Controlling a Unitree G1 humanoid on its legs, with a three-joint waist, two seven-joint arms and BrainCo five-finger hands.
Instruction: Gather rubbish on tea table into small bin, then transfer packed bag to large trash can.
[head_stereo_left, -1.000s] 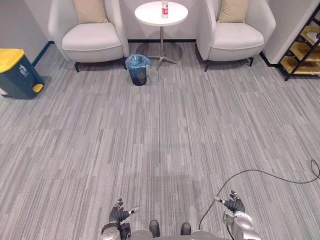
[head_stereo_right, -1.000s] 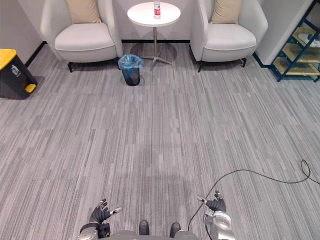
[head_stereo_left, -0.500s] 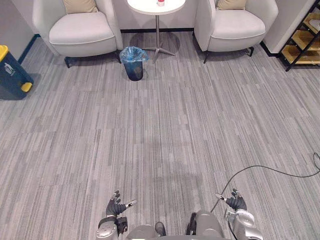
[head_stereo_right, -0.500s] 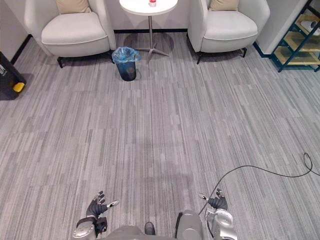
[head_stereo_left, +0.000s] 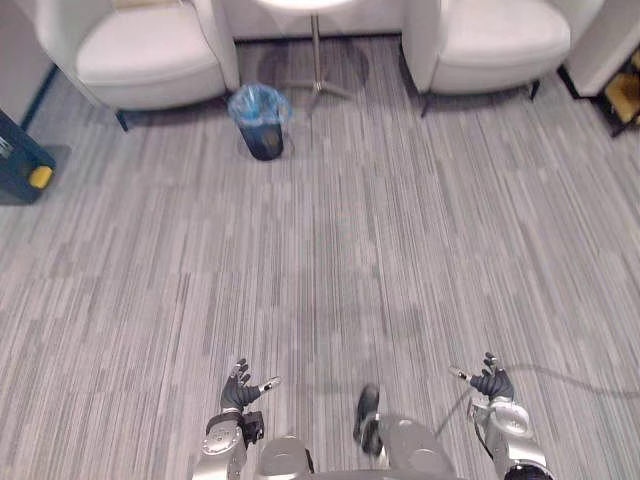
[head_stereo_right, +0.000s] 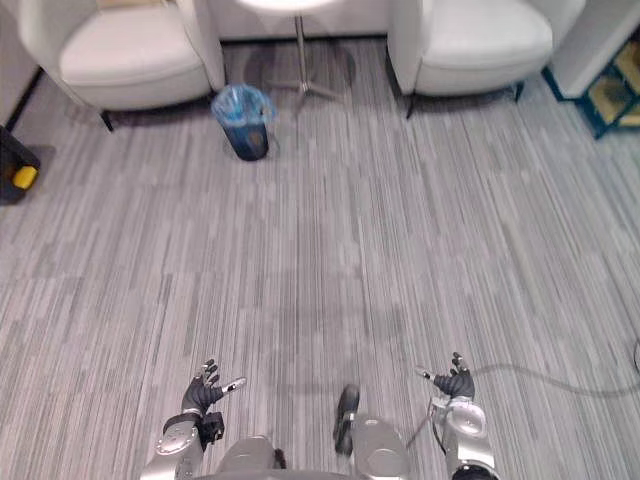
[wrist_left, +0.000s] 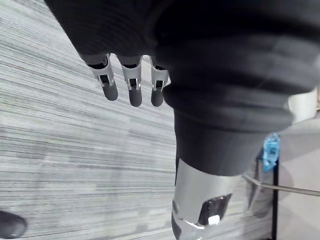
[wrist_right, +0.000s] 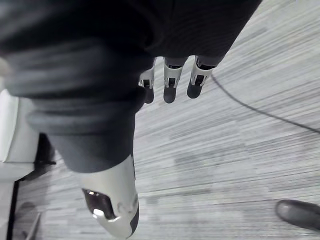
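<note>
Two robot hands are recorded low in the left eye view: the left robot hand (head_stereo_left: 240, 392) and the right robot hand (head_stereo_left: 491, 384), both spread wide and empty above the carpet. The small bin (head_stereo_left: 263, 121), lined with a blue bag, is found well ahead on the floor, near the foot of the tea table, with one armchair (head_stereo_left: 150, 62) to its left and a second armchair (head_stereo_left: 500, 40) to the right. The step in hand is judged to be the approach, with the gathering not yet begun. Next, the gap must be closed until the tea table top is within reach.

In the right eye view the tea table top is cut off at the upper edge, so the rubbish cannot be made out. The large trash can (head_stereo_right: 12, 165) is cropped at the left edge.

In the left wrist view straight fingers (wrist_left: 131, 91) are shown over bare carpet.

In the right wrist view the fingers (wrist_right: 170, 85) are likewise extended, and nothing is held.
</note>
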